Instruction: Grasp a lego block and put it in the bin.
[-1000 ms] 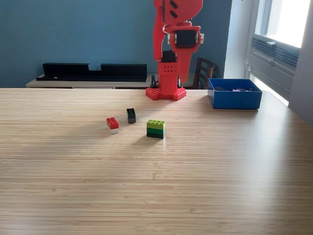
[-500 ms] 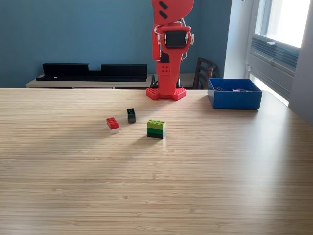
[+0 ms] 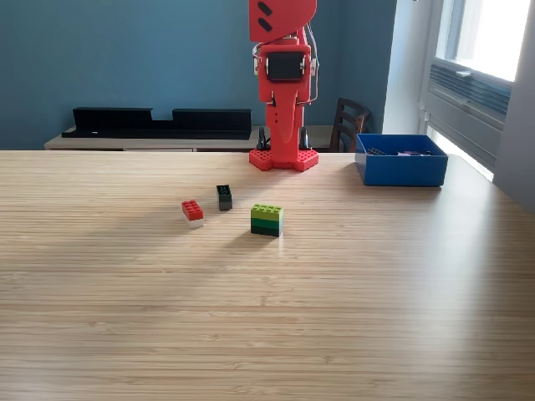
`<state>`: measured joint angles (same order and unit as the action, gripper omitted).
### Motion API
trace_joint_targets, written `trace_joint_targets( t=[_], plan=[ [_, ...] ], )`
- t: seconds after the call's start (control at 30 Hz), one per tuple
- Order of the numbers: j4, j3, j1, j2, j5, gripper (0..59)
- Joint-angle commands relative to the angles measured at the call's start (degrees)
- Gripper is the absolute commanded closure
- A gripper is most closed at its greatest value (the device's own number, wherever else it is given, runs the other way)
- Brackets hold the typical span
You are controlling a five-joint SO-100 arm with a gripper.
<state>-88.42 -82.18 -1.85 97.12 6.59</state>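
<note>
Pale wooden worktop (image 3: 267, 317) bearing a green three-layer lego block (image 3: 267, 220), a red-and-white block (image 3: 193, 212) and a dark block (image 3: 224, 197). Far right: blue plastic open-topped bin (image 3: 401, 170). Rear: red arm (image 3: 282, 83), upright; pincer state cannot be told.
</note>
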Motion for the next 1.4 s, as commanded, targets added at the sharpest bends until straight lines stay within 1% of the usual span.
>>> trace_joint_targets(
  t=[0.03,0.2,0.37,0.6,0.67,0.93,1.03,1.17,1.4],
  plan=[
    [2.3,3.9,-3.3,4.9,0.9,58.5],
    [4.6,2.9,-6.4,4.8,1.5,58.5],
    [10.0,-0.9,-12.3,4.8,2.9,58.5],
    [18.5,-7.6,-19.8,4.8,9.8,58.4],
    [19.9,-8.8,-20.5,4.7,11.3,58.4],
    [24.4,-14.2,-21.7,4.7,13.6,41.2],
    [24.8,-14.8,-21.7,4.7,14.0,37.2],
    [25.5,-14.8,-22.3,4.6,14.9,36.6],
    [26.3,-15.4,-22.5,4.4,15.5,37.5]
  ],
)
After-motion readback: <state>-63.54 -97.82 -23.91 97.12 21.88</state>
